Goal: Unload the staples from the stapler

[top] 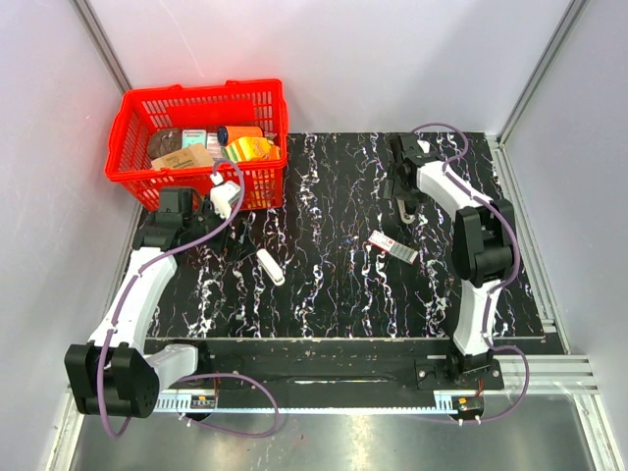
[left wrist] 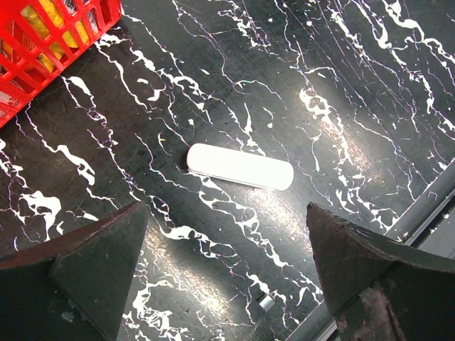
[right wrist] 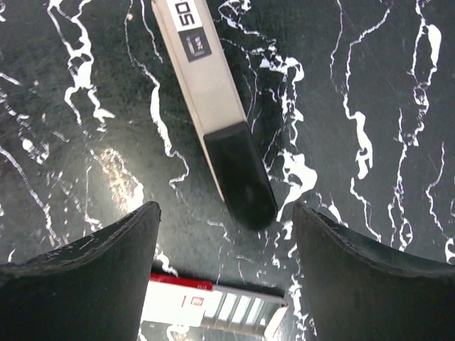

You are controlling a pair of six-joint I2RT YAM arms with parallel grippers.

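Note:
The stapler (right wrist: pixel 226 121), slim, silvery with a black end, lies flat on the black marbled table. In the top view it (top: pixel 403 210) lies just in front of my right gripper (top: pixel 401 188). In the right wrist view my right gripper (right wrist: pixel 226 207) is open and hovers above the stapler's black end, with one finger on each side and touching nothing. My left gripper (left wrist: pixel 226 207) is open and empty, low over the table, near a white oblong piece (left wrist: pixel 240 165).
A small flat red-and-white box (right wrist: pixel 213 309) lies close to the stapler's black end, also in the top view (top: pixel 392 246). A red basket (top: pixel 201 137) of items stands at the back left. A tiny silvery bit (left wrist: pixel 266 302) lies near the table's front rail.

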